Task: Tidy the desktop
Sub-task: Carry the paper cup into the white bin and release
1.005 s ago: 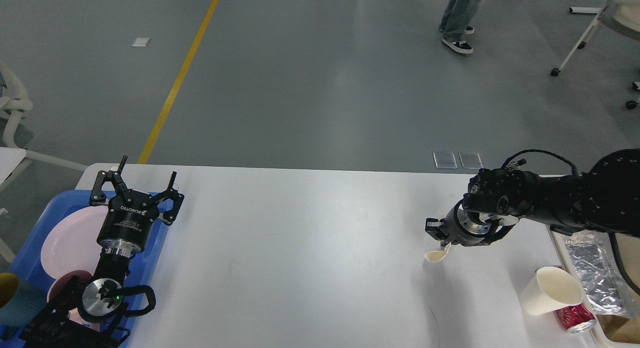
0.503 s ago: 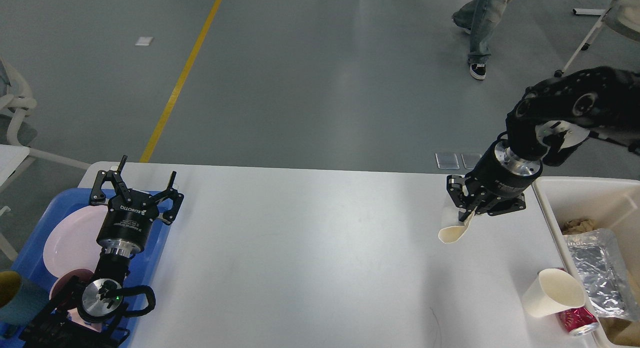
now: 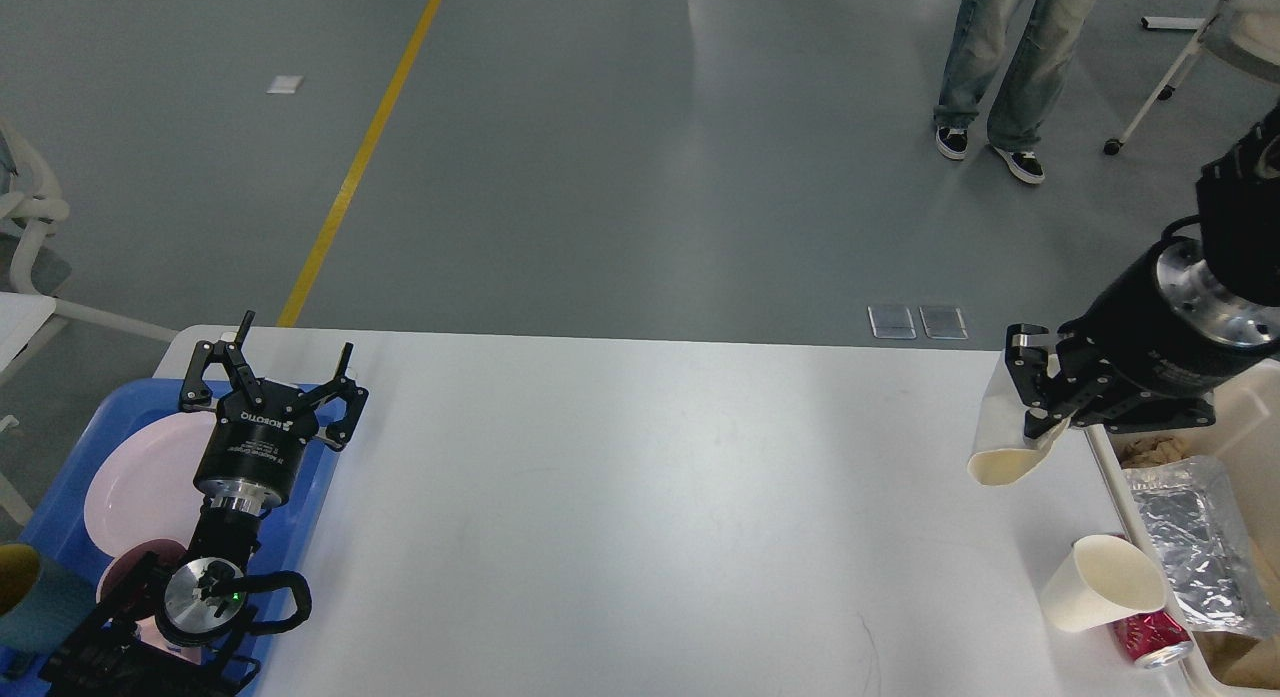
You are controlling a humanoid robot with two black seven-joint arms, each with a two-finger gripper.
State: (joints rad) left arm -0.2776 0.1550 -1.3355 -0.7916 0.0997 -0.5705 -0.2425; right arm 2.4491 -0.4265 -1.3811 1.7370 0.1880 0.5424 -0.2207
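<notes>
The white desktop (image 3: 640,517) fills the lower half of the head view. My right gripper (image 3: 1040,417) hangs above its far right part, shut on a squashed cream paper cup (image 3: 1005,442) that droops below the fingers, close to the beige bin's left wall. A second cream paper cup (image 3: 1100,582) stands upright near the front right, against a red drink can (image 3: 1150,639). My left gripper (image 3: 270,372) stands open over the blue tray at the left, holding nothing.
The blue tray (image 3: 60,497) at the left holds a pink plate (image 3: 140,487), a dark red bowl (image 3: 125,572) and a teal cup (image 3: 35,602). The beige bin (image 3: 1245,397) at the right edge holds foil and crumpled paper. A person's legs (image 3: 1010,67) stand beyond the table.
My right arm has lifted the squashed cup off the table and carried it right, toward the bin. The left arm has not moved. The person has walked to the right.
</notes>
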